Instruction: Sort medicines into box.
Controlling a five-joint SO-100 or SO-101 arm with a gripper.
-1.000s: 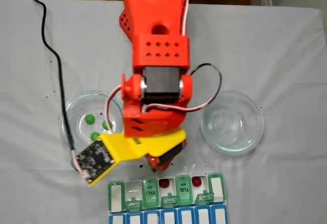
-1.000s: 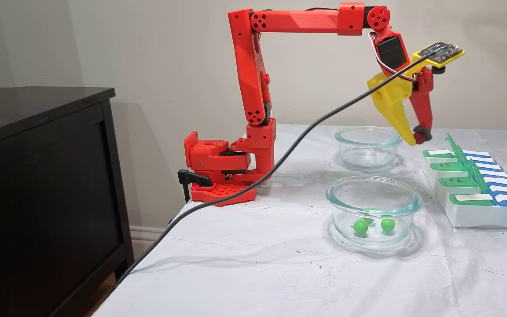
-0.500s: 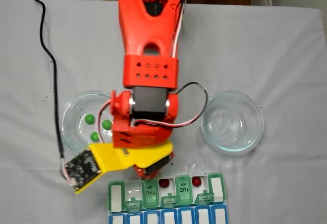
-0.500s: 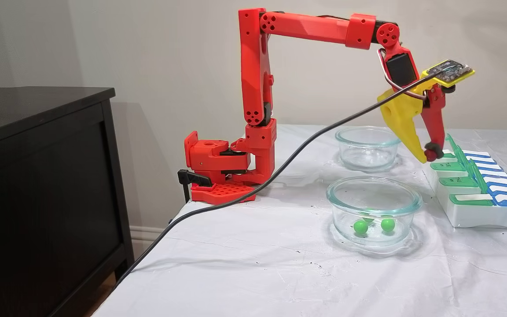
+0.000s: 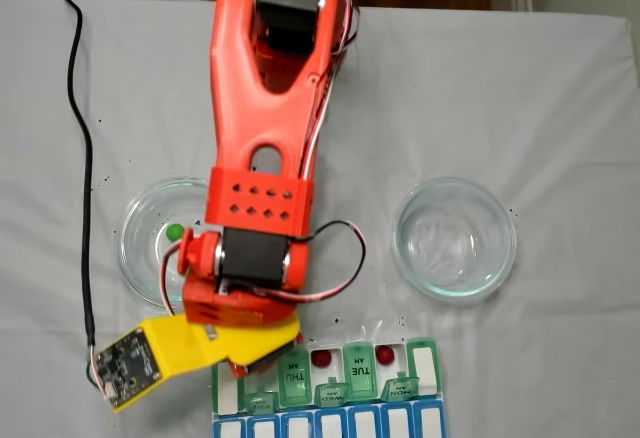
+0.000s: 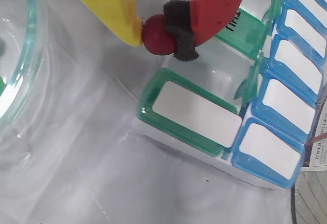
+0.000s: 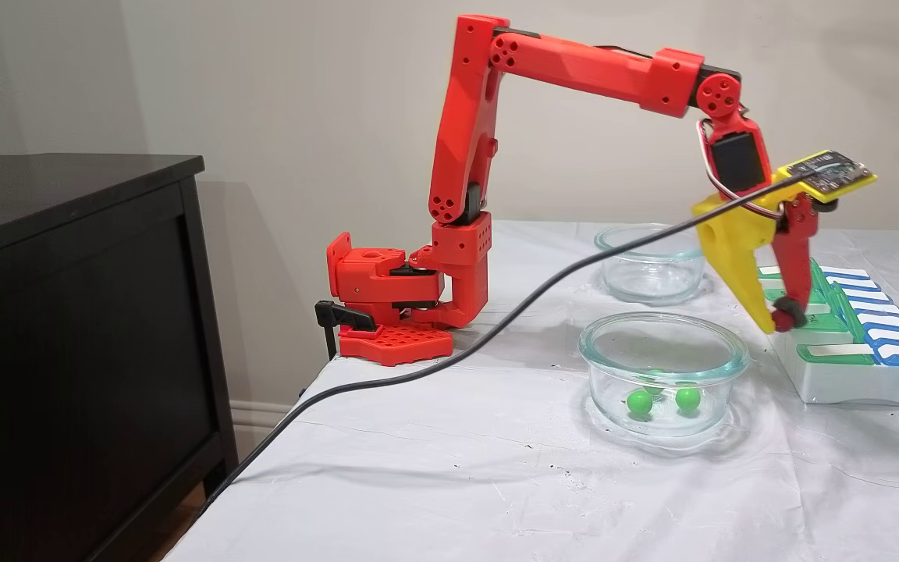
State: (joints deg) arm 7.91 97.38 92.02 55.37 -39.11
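One dark red ball (image 6: 157, 35) pinched in closed jaws, above green-lidded pill box (image 6: 196, 114)

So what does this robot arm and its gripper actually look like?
The arm is bright red printed plastic with black servos. The gripper pairs a yellow finger with a red one tipped in black foam. A bare circuit board sits on a yellow mount, with a black cable trailing.

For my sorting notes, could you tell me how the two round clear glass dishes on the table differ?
The nearer round clear glass dish holds bright green balls; the farther round clear glass dish holds no balls. In the top-down fixed view the red arm partly covers the nearer dish, while the farther dish sits unobstructed. Both look alike in shape and material.
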